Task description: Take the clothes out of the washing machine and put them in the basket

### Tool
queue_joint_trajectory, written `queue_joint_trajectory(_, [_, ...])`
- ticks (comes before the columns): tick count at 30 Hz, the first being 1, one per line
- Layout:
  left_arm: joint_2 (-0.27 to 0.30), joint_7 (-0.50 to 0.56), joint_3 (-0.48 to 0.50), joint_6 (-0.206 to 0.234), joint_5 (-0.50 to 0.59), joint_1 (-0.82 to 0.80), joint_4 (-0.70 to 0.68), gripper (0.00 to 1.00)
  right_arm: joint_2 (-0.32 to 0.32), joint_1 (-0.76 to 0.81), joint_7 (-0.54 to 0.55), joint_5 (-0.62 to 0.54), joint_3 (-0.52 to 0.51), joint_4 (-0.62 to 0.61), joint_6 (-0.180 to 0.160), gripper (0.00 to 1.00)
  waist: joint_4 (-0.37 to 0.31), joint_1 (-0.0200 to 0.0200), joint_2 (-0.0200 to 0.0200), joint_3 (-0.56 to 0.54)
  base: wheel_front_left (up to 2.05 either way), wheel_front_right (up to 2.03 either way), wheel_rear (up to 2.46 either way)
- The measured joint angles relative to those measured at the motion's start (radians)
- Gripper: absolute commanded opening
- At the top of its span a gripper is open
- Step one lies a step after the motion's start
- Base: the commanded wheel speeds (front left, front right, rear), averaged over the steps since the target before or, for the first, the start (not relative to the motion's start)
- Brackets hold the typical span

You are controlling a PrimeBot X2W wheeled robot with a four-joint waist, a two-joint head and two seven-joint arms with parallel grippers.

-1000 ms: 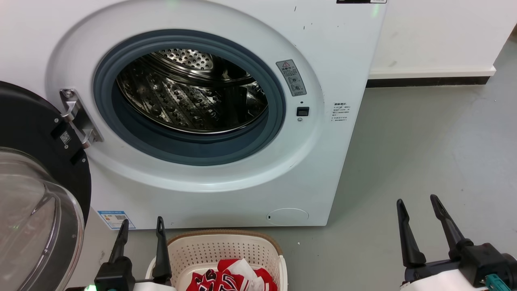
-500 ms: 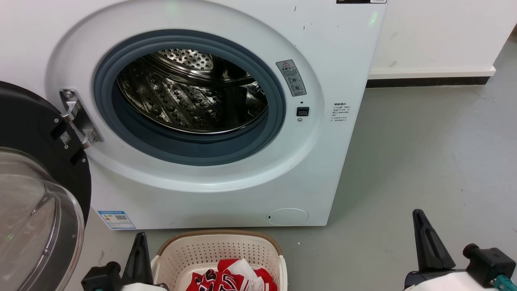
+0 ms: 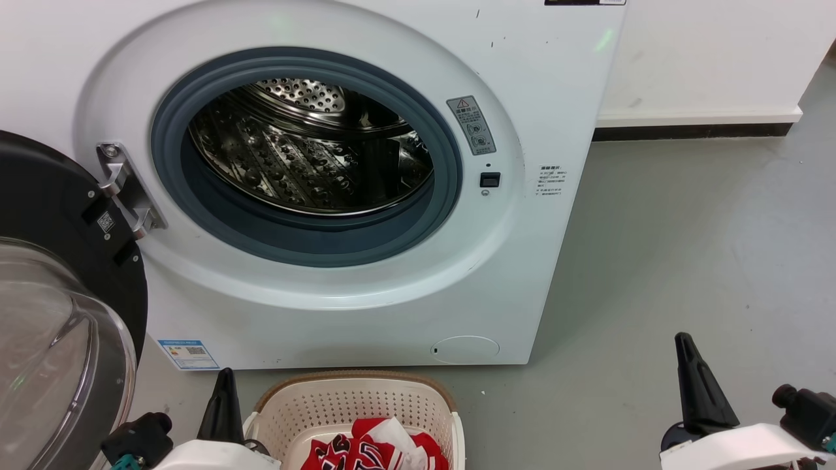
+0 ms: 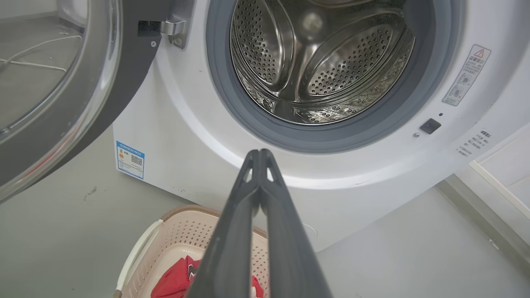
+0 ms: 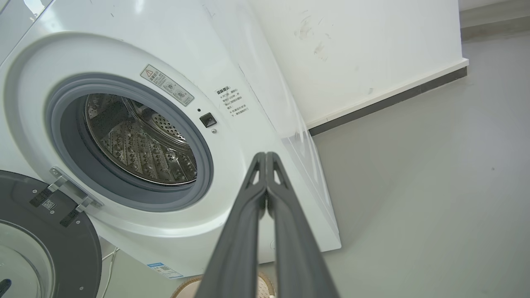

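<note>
Our left fingers [image 4: 227, 248] and right fingers [image 5: 238, 248] are pressed together, empty. The clothes [image 3: 366, 450] lie in the basket [image 3: 353, 401] before the washing machine [image 3: 535, 274]; we could miss a garment hidden low in its drum [image 4: 331, 62].

grey floor [image 3: 686, 248], smooth and matt, faintly mottled. white wall [image 3: 705, 52] along the floor's far edge, ending in a white ledge [image 3: 699, 119] over a dark baseboard [image 3: 692, 132]. scuff marks [image 5: 308, 31] on the upper part of the wall, right wrist view. thin white cord [image 4: 41, 43] lying in loose curves on the floor, upper left of the left wrist view. small dark stain [image 4: 90, 192] on the floor, towards that view's lower left.
</note>
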Motion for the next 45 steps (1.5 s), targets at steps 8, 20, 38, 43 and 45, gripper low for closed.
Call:
queue_joint_trajectory(8, [0.0, 0.031, 0.014, -0.017, -0.129, -0.021, 0.011, 0.0, -0.005, -0.018, 0.027, 0.134, -0.003, 0.016, 0.0, 0.0, 0.002, 0.0, 0.0, 0.001, 0.0, 0.0, 0.0])
queue_joint_trajectory(20, [0.0, 0.072, 0.026, -0.041, -0.302, -0.042, 0.027, 0.0, -0.009, -0.051, 0.064, 0.314, -0.013, 0.037, 0.0, 0.0, 0.004, 0.0, 0.0, 0.002, 0.0, 0.0, 0.0])
queue_joint_trajectory(38, [0.0, 0.123, 0.047, -0.067, -0.515, -0.08, 0.045, 0.0, -0.013, -0.078, 0.113, 0.533, -0.027, 0.065, 0.0, 0.0, 0.008, 0.0, 0.0, 0.003, 0.0, 0.0, 0.0])
queue_joint_trajectory(43, [0.0, 0.136, 0.051, -0.076, -0.572, -0.088, 0.05, 0.0, -0.013, -0.093, 0.126, 0.59, -0.031, 0.071, 0.0, 0.0, 0.009, 0.0, 0.0, 0.004, 0.0, 0.0, 0.0])
queue_joint_trajectory(45, [0.0, 0.142, 0.052, -0.078, -0.593, -0.094, 0.051, 0.0, -0.013, -0.095, 0.131, 0.613, -0.033, 0.074, 0.0, 0.0, 0.01, 0.0, 0.0, 0.004, 0.0, 0.0, 0.0])
